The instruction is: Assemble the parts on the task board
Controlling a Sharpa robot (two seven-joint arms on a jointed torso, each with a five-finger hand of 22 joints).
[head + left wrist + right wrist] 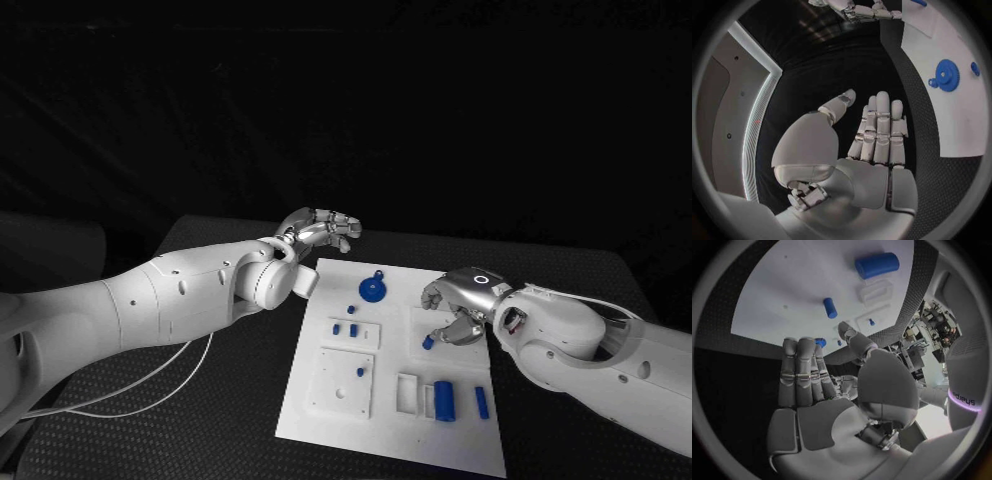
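- Task board (pixel 329 400): white plate at lower centre of the head view, black table (pixel 577 270) open beyond its far edge.
- Left hand (pixel 320 231): off the board's upper-left corner, fingers straight, close together, holding nothing.
- Right hand (pixel 459 305): over the board's right edge, fingers extended, nothing held; small blue peg (pixel 430 342) just beside its fingertips.
- Blue gear (pixel 374 290): near the far edge, between the hands.
- Blue cylinder (pixel 446 400): lower right, apart.

You have one white task board (pixel 325 420) on one black table (pixel 562 270). Blue parts on it: one gear (pixel 374 290), one large cylinder (pixel 446 400), one slim bar (pixel 482 402), and five small pegs, one (pixel 428 342) just beside the right hand (pixel 459 305). Hands: two, with the left hand (pixel 320 230).
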